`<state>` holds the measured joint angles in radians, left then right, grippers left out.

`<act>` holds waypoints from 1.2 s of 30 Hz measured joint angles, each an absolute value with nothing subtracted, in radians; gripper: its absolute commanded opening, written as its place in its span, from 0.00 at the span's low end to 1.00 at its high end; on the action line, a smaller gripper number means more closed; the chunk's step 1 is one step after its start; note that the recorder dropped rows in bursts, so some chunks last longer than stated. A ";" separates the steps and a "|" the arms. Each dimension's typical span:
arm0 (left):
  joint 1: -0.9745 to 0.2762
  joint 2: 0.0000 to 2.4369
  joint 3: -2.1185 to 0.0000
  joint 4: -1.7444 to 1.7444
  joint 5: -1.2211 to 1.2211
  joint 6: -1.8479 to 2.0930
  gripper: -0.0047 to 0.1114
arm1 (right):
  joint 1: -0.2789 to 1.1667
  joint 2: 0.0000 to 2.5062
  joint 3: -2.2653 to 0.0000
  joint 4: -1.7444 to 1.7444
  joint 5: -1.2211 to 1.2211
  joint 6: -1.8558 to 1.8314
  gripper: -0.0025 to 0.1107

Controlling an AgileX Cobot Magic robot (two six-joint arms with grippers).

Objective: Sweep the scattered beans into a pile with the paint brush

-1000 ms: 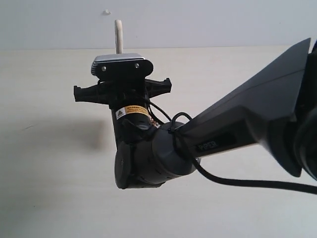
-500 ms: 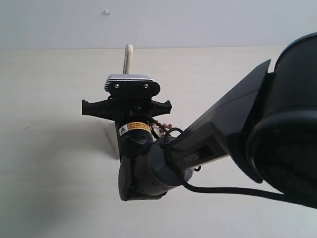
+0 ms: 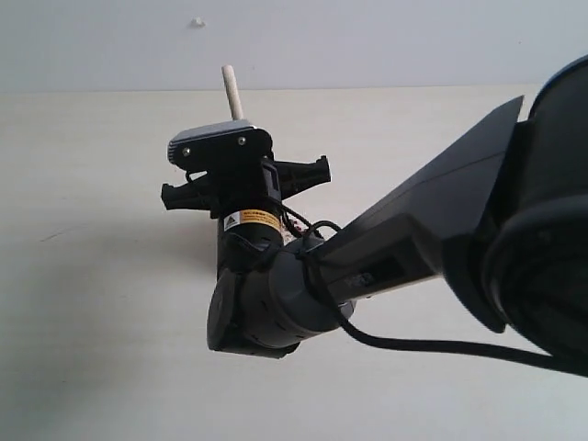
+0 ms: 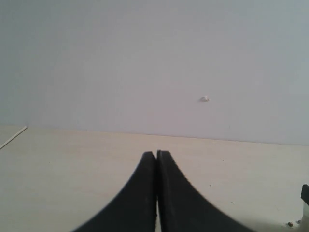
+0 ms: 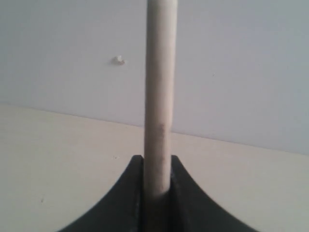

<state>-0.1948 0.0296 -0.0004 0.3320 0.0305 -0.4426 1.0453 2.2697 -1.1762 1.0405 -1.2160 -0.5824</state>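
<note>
Pale wood handle of brush being clamped between fingers of right gripper, standing upright, tip being seen against grey wall. Brush head being hidden under right arm. Left gripper being held empty, fingertips pressed together, over table. Wide bare tabletop being left free left of arm; far edge being met by wall.

Pale wooden paint brush, matt table
</note>
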 measured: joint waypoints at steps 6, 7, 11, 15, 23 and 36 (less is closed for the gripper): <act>-0.195 0.030 0.000 0.332 0.030 -0.443 0.04 | 1.045 2.224 -1.183 1.038 -1.216 -0.496 0.02; -0.195 0.030 0.000 0.332 0.030 -0.443 0.04 | 1.045 2.224 -1.183 1.038 -1.216 -0.469 0.02; -0.195 0.030 0.000 0.332 0.030 -0.443 0.04 | 1.039 2.224 -1.183 0.992 -1.212 -0.293 0.02; -0.195 0.030 0.000 0.332 0.030 -0.443 0.04 | 0.986 2.249 -1.232 0.951 -1.214 -0.221 0.02; -0.195 0.030 0.000 0.332 0.030 -0.443 0.04 | 0.978 2.376 -1.369 1.002 -1.149 -0.283 0.02; -0.195 0.030 0.000 0.332 0.030 -0.443 0.04 | 0.978 2.356 -1.380 1.341 -1.184 -0.626 0.02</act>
<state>-0.1948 0.0296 -0.0004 0.3320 0.0305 -0.4426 0.9782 2.3560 -1.3800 1.3412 -1.1836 -0.6262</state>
